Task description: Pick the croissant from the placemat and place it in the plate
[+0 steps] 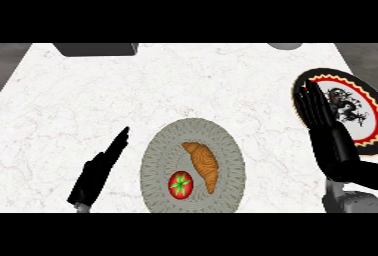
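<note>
The croissant (203,165) lies on the round grey placemat (159,150) low in the middle of the counter (148,85), in the mat's right half, with a tomato (180,184) just beside its lower left. Nothing holds it. Its long axis runs mostly toward and away from the robot, the far tip leaning a little left and the near tip a little right. The plate (362,105), with its dark patterned rim, sits well apart at the counter's right edge and has no food on it. The right hand (331,145) shows over the plate's left part, its fingers (314,102) straight, close together and pointing away from the robot, with nothing in them. From this hand the croissant lies to the left and nearer the robot. The left hand (94,177) is beside the placemat's left edge, fingers (118,142) straight and slanting up toward the right, also empty. In the head view the left hand looks somewhat closer to the croissant, with the tomato's side of the mat between them, while the right hand is on the plate's side. How high either hand is above the counter cannot be told. The pick has not begun, and a grasp across the croissant's narrow width, from either side, looks the natural approach.
</note>
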You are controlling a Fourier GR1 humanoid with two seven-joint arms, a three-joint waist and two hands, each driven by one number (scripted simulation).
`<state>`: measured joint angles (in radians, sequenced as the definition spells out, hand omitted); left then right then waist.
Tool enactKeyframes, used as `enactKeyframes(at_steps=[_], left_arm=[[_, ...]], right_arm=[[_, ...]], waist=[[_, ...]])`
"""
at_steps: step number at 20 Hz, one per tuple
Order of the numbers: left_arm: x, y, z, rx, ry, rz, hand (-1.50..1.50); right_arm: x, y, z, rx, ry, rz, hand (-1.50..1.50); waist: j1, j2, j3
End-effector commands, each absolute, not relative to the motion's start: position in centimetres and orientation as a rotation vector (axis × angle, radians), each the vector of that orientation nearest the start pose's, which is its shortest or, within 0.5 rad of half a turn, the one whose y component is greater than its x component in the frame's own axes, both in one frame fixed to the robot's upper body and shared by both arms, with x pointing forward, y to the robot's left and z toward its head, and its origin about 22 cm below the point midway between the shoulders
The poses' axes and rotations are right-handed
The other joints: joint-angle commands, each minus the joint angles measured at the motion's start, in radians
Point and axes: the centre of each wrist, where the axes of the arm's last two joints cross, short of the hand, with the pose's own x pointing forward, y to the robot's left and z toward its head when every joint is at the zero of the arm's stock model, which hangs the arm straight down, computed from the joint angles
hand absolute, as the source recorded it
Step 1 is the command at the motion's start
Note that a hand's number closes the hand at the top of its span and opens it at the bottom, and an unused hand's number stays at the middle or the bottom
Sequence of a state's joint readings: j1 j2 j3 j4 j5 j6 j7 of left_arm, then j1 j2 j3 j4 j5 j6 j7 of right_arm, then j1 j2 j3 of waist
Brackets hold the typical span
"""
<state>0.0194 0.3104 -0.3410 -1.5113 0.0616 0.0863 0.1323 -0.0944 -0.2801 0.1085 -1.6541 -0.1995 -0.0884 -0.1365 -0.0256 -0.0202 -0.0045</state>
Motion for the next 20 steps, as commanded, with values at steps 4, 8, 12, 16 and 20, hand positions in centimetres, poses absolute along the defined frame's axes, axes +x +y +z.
enactKeyframes(at_steps=[4,8,12,16,20], left_arm=[[25.5,24.0,0.9,0.102,-1.430,-0.278,0.00],[25.4,24.2,0.6,0.108,-1.400,-0.247,0.00],[27.9,27.0,2.3,0.121,-1.423,-0.120,0.00],[27.8,26.5,1.9,0.146,-1.416,-0.108,0.00],[28.2,28.8,1.0,0.153,-1.407,-0.101,0.00]], right_arm=[[28.5,-19.6,7.7,0.391,-1.768,0.663,1.50],[29.7,-21.2,15.2,-0.033,-1.981,1.303,1.50],[33.5,-20.1,4.4,0.478,-1.863,0.848,-1.50],[34.6,-20.9,3.6,0.516,-1.781,1.181,-1.50],[36.2,-19.7,3.7,0.424,-1.770,1.420,-1.50]], waist=[[0.117,0.037,0.003],[0.149,-0.016,-0.017],[0.084,0.042,0.006],[0.064,0.031,0.006],[0.056,0.031,0.005]])
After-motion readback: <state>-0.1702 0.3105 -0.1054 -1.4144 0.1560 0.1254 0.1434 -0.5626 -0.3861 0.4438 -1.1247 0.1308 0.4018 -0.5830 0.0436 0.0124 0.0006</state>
